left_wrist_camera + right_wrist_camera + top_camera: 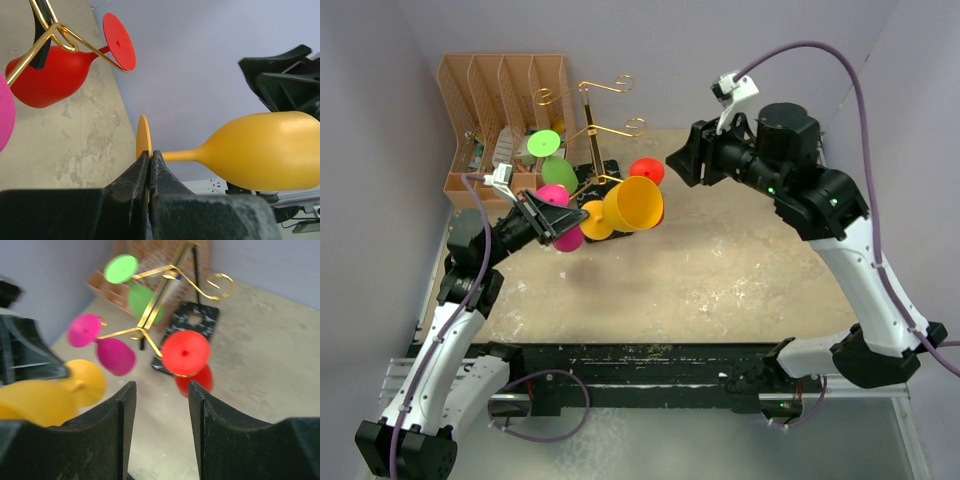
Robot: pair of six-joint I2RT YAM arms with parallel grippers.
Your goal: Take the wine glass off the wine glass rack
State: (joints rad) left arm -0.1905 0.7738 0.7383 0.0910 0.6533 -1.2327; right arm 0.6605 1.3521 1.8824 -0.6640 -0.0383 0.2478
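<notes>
From above: the wine glass rack (pixel 588 128) stands near the table's (pixel 740 270) far edge, just beside the tan organiser (pixel 500 100) in the far-left corner. The left gripper (pixel 575 214) has the yellow wine glass (pixel 633 203) by its foot, held sideways in the air just in front of the rack, bowl pointing toward the right edge. The right gripper (pixel 682 160) hovers near the far edge, just to the right of the rack. Left wrist view: the jaws are clamped tight on the thin edge of the yellow foot, stem level, bowl off to the right, no wire around the stem. The red glass (pixel 50 75) hangs in a gold hook. Right wrist view: the jaws stand wide apart with nothing between them. Beyond them, the red glass, pink glass (pixel 116 356) and green glass (pixel 142 300) hang on the rack, and the yellow one sits low left.
</notes>
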